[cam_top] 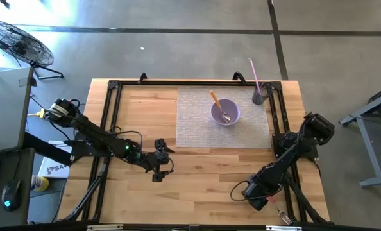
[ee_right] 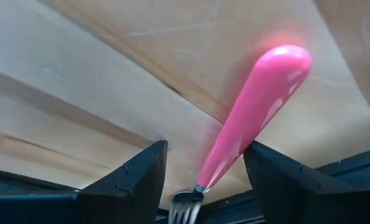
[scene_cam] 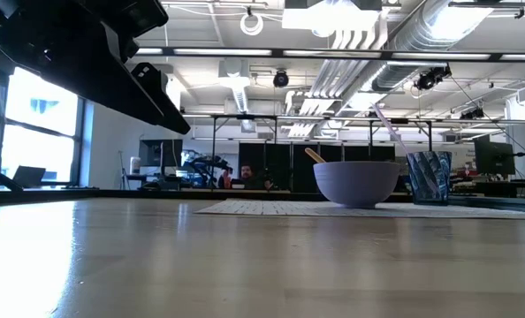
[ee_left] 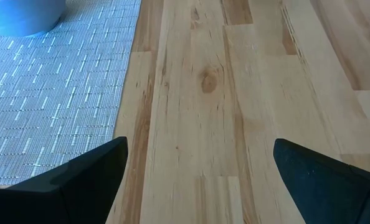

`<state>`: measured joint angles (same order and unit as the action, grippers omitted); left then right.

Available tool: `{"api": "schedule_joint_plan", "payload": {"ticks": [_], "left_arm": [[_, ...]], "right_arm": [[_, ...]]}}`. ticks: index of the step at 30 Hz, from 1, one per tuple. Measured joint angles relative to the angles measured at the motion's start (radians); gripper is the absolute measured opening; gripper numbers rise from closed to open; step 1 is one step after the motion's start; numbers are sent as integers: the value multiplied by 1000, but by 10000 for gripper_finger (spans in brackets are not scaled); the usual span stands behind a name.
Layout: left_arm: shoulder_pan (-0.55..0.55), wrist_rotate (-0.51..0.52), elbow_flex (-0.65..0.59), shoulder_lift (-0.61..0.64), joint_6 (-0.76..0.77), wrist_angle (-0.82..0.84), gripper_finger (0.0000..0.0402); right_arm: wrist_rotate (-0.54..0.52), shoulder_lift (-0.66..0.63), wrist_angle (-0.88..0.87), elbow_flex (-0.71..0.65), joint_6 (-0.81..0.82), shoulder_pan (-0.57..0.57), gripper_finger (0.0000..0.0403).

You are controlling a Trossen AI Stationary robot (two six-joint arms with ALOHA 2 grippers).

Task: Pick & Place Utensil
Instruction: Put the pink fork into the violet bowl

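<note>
With my right fingers [ee_right: 203, 180] half-closed around the pink-handled fork [ee_right: 250, 118] and my left fingers [ee_left: 197, 177] spread wide and empty, the slanted fork could slip.

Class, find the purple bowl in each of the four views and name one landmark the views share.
High view: purple bowl on the mat, right of centre.
Low view: bowl right of centre.
Left wrist view: its edge at the top-left corner.
Right wrist view: not in it.
Shared landmark: wooden tabletop.

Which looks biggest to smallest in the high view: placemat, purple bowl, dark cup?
1. Placemat, by far the largest.
2. Purple bowl, resting on the placemat.
3. Dark cup, smallest, beside the placemat's corner.
</note>
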<state>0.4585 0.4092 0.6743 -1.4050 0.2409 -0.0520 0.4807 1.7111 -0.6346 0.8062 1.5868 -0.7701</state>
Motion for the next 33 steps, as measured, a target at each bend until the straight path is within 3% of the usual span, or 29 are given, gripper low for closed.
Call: {"api": "schedule_joint_plan", "payload": {"ticks": [9,19,25,33], "left_arm": [[0,-1,0,0,0,0,397],[0,-2,0,0,0,0,397],[0,-2,0,0,0,0,397],[0,-2,0,0,0,0,397]], "right_arm": [[111,4,-20,-2,190,-58,208],[134,4,18,-7,162,-108,203],[153,-2,159,-71,197,-106,159],[130,-1,189,-74,200,-106,86]]}}
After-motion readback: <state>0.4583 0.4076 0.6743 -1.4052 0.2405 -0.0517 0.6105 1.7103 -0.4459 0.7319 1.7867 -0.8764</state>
